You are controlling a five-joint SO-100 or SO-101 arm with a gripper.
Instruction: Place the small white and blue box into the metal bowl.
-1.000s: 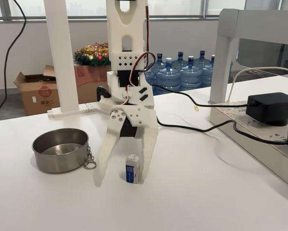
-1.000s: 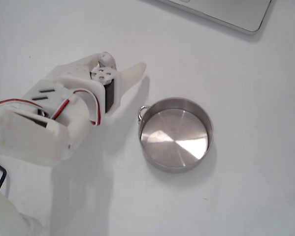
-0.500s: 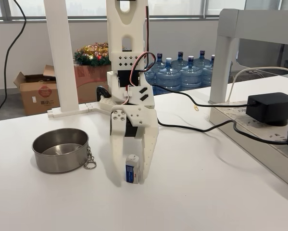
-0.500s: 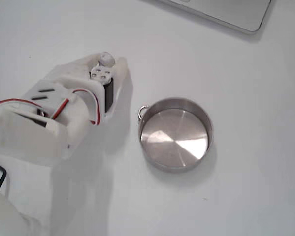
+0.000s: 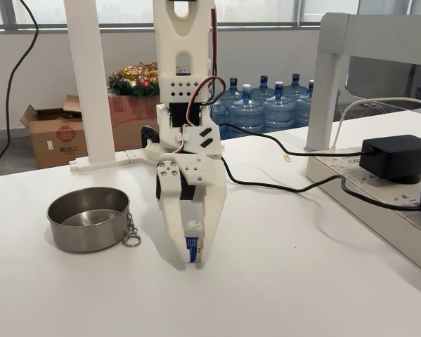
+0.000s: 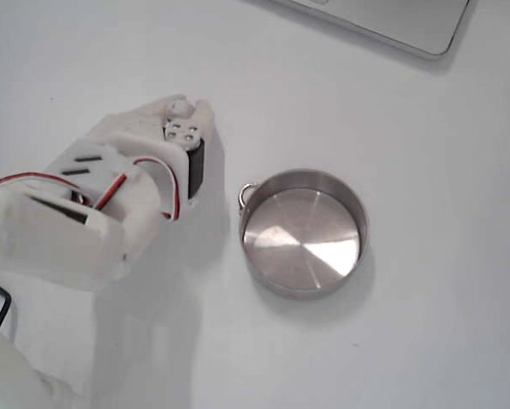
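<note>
pincer (image 5: 190, 258) now closed on box (image 5: 192, 241)

white claw (image 5: 190, 258), silver bowl (image 5: 88, 218), white-blue box (image 5: 192, 242)

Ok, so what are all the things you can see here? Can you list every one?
Box: one, small, white and blue, pinched in the claw just above the table.
Bowl: one, shiny metal, empty, on the table left of the claw in a fixed view, with a keyring on its rim.
Table: one, white.
Power adapter: one, black, plugged in at the right, black cable trailing.
Water bottles: several, blue, on the floor behind.
Cardboard boxes: two, one brown, far left, one reddish-brown beside it.
Christmas decoration: one, green, gold and red.
Claw: one, white, closed on the box.
</note>
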